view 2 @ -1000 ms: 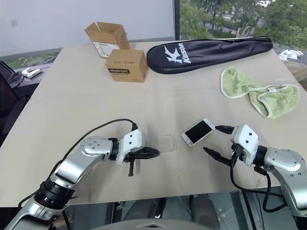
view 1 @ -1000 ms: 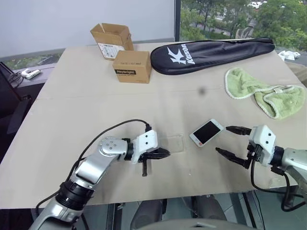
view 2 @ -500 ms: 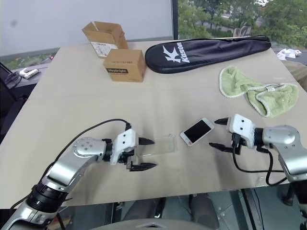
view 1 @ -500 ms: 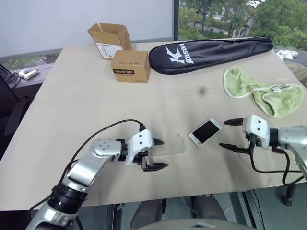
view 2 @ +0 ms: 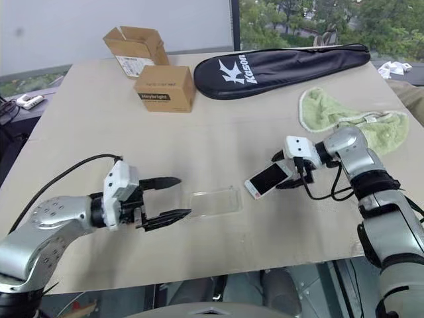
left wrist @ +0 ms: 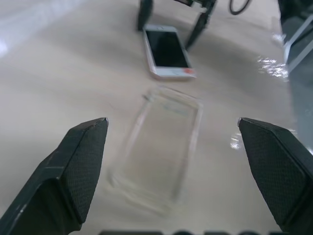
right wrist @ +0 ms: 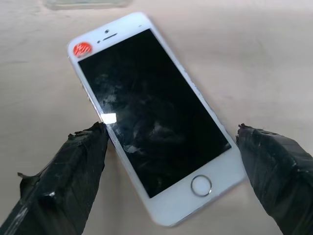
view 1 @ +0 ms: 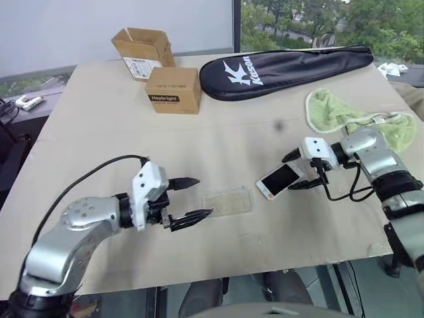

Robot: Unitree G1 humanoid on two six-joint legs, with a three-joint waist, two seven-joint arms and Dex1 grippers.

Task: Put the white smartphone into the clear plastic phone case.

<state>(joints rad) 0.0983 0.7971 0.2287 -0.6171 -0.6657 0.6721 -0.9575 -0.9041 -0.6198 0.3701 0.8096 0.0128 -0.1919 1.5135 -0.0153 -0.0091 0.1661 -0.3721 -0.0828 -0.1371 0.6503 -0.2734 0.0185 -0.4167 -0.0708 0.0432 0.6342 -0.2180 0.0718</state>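
The white smartphone [view 1: 278,180] lies screen up on the tan table [view 1: 99,132], right of centre. My right gripper [view 1: 292,172] is open and straddles the phone's near end; its black fingers [right wrist: 73,166] stand at either long side of the phone [right wrist: 154,112]. The clear plastic phone case [view 1: 227,201] lies flat just left of the phone, hollow side up. Left of the case, my left gripper [view 1: 204,197] hangs open a little above the table, pointing at the case [left wrist: 159,149] with nothing between its fingers.
At the far left of the table stand two cardboard boxes [view 1: 173,90], one of them open [view 1: 138,45]. A black racket bag [view 1: 285,63] lies along the far edge. A green towel [view 1: 344,112] sits at the right. The table's front edge runs just below both grippers.
My left gripper has opened, let go of the case and drawn back to the left and upward. My right gripper has swung in over the phone's end. The camera has shifted.
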